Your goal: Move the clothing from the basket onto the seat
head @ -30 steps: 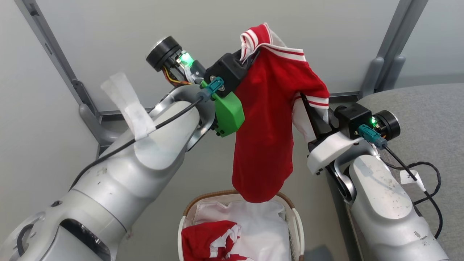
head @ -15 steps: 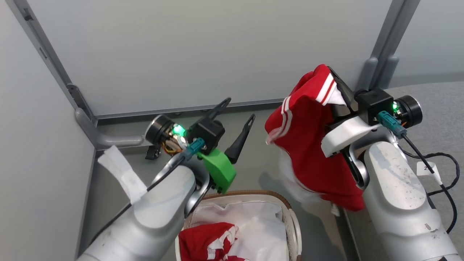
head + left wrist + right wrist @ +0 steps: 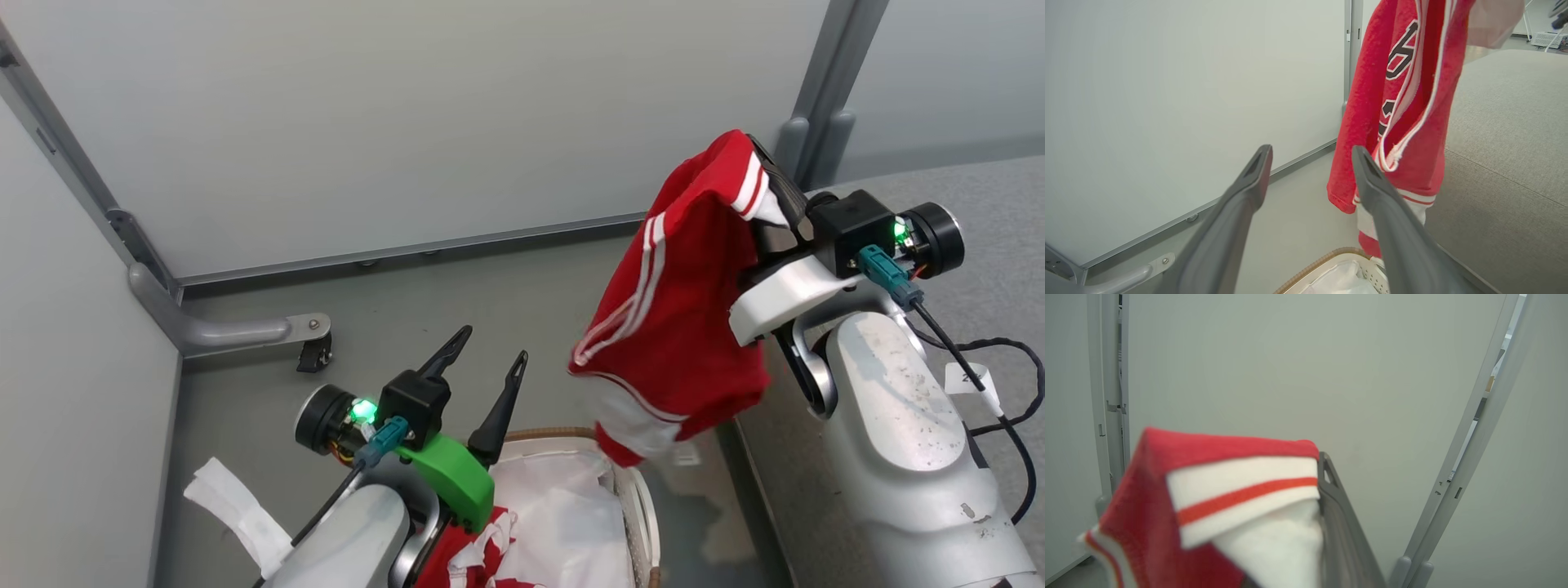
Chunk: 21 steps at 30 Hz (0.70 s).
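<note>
My right gripper (image 3: 767, 175) is shut on a sleeve cuff of a red garment (image 3: 678, 327) with white stripes, which hangs free from it above the floor, between the basket and the seat. In the left wrist view the garment (image 3: 1404, 102) shows a dark letter logo in front of the grey seat (image 3: 1506, 143). In the right wrist view the cloth (image 3: 1220, 486) covers all but one finger (image 3: 1333, 490). My left gripper (image 3: 495, 343) is open and empty just above the basket (image 3: 633, 490). A second red garment (image 3: 465, 555) lies in the basket on the white liner (image 3: 555, 506).
Pale partition walls close off the back and left. A grey metal foot with a castor (image 3: 245, 331) juts out at floor level on the left. The seat (image 3: 988, 188) runs along the right, with a black cable (image 3: 980, 359) on it. Grey floor separates basket and wall.
My left gripper has let go of the hanging garment, opened wide and dropped to the basket. My right gripper keeps the garment and has carried it right, toward the seat.
</note>
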Motion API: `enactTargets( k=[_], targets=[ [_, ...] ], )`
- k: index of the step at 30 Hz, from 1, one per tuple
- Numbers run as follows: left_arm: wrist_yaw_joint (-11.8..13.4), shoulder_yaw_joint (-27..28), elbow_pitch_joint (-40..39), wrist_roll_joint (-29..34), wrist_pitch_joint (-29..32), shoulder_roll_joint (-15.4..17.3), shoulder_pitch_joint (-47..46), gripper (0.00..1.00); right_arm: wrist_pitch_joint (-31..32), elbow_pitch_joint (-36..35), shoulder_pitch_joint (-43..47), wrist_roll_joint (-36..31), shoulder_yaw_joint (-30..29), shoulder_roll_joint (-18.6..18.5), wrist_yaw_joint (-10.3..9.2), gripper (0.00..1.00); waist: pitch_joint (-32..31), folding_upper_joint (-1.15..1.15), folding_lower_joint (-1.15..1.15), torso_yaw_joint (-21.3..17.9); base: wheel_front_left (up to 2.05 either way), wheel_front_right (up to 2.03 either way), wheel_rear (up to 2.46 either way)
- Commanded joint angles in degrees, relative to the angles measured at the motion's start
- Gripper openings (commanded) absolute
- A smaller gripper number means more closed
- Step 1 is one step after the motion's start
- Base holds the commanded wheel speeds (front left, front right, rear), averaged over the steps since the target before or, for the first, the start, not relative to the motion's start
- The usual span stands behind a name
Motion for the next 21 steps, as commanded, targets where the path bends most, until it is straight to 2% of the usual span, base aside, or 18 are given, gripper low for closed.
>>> enactTargets(
  k=[1,9,21],
  targets=[
    [-0.2,1.1,-0.8,1.0,0.0,0.2,1.6,1.0,0.0,-0.3,-0.3,-0.5,0.0,-0.2,-0.06,0.0,0.1,0.0,0.0,-0.9,0.0,0.0,0.0],
    [-1.1,5.9,-4.3,4.5,0.0,-1.4,6.2,1.0,0.0,0.7,-2.5,-3.6,0.4,-0.2,-0.07,0.0,1.1,0.0,0.0,-6.2,0.0,0.0,0.0],
    [-3.0,9.0,-4.4,8.4,0.0,-3.8,8.0,1.0,0.0,1.5,-5.5,-6.8,-1.3,-2.1,-0.07,0.0,3.7,0.0,0.0,-16.0,0.0,0.0,0.0]
  ],
)
